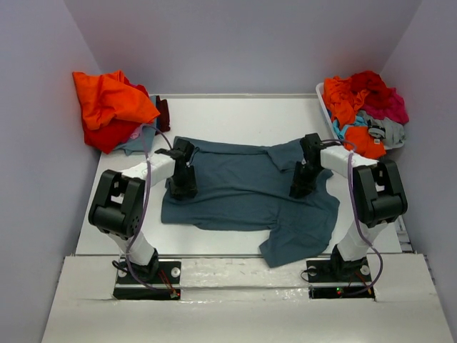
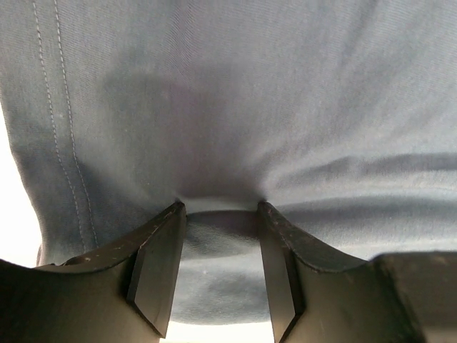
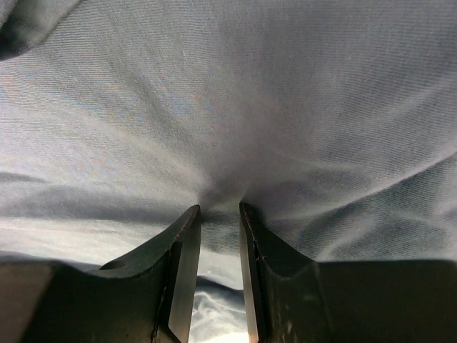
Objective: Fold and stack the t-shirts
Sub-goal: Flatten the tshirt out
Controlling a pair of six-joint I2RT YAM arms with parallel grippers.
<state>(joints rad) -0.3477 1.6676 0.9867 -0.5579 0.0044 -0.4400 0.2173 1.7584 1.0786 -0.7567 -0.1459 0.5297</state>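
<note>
Cloth is filling both wrist views. The left gripper [image 2: 221,211] and right gripper [image 3: 220,209] are each parted on the slate-blue shirt [image 1: 243,193], lying spread and wrinkled.

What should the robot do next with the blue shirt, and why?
Probably lift both arms a little, together. The left jaws and the right jaws are each parted on the blue t-shirt, which lies spread flat on the table, not yet folded. Gripping the cloth afresh should let it be folded over.
</note>
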